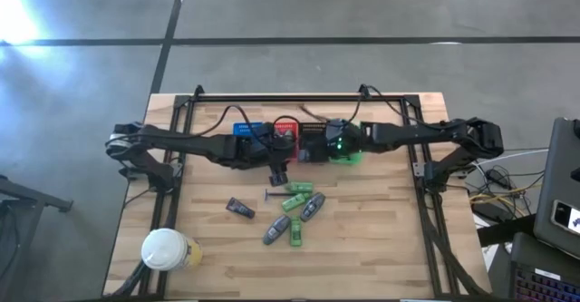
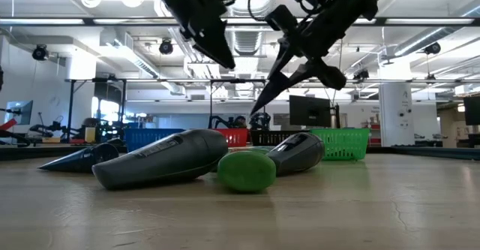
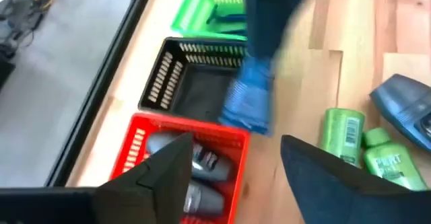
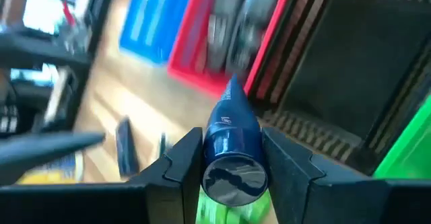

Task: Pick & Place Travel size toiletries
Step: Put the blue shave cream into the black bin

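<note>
Right gripper [image 4: 232, 163] jaws clamped on a glossy blue tapered tube [image 4: 232, 140] above the black slatted basket [image 4: 350, 69], arm reaching in from three o'clock; left gripper [image 3: 232, 173] jaws apart over the red basket [image 3: 232, 140].

Lighting: bright overhead ceiling strips; floor glare at 10 o'clock, high view. Wrist views motion-blurred; low-view foreground soft.

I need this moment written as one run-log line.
right tool: shut on dark blue tapered tube, above black basket | left tool: open, over red basket
</note>
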